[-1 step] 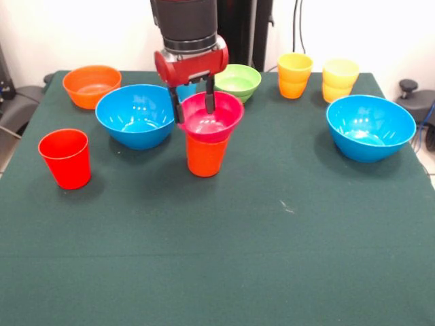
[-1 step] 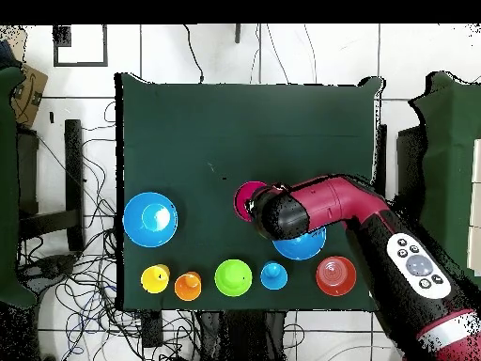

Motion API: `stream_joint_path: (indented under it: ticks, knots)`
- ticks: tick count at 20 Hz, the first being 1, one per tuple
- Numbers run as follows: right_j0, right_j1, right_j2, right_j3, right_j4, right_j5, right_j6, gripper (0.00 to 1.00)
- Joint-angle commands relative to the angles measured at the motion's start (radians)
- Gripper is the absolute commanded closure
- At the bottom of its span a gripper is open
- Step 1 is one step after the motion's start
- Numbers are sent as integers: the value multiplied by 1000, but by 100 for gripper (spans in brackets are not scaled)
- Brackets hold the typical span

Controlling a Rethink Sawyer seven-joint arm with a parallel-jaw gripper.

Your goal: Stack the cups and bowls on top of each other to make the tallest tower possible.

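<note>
I see the gripper [image 1: 193, 103] over the middle of the table [image 1: 224, 258], jaws wide open, straddling the left rim of the pink bowl [image 1: 211, 116]: one finger outside, one inside. It's not pinching the rim. The bowl sits on an orange cup [image 1: 206, 155], directly below the jaws. Left of the jaws: red cup [image 1: 65, 158], orange bowl [image 1: 92, 85], blue bowl [image 1: 135, 115] just beside. Behind-right: green bowl [image 1: 238, 81]. Further right: yellow-orange cup [image 1: 294, 75], pale yellow cup [image 1: 340, 79], second blue bowl [image 1: 370, 126]. Overhead shows a light blue cup [image 2: 273, 275] too.
</note>
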Motion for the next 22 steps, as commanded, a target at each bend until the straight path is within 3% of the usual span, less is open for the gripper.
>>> stream_joint_path:
  ticks: [1, 11, 22]
  knots:
    - [15, -61, -22, 34, -49, 101, -196, 0]
    - [-27, -115, 13, 48, 8, 155, -254, 0]
    - [-52, -112, 27, 16, 7, 199, -310, 0]
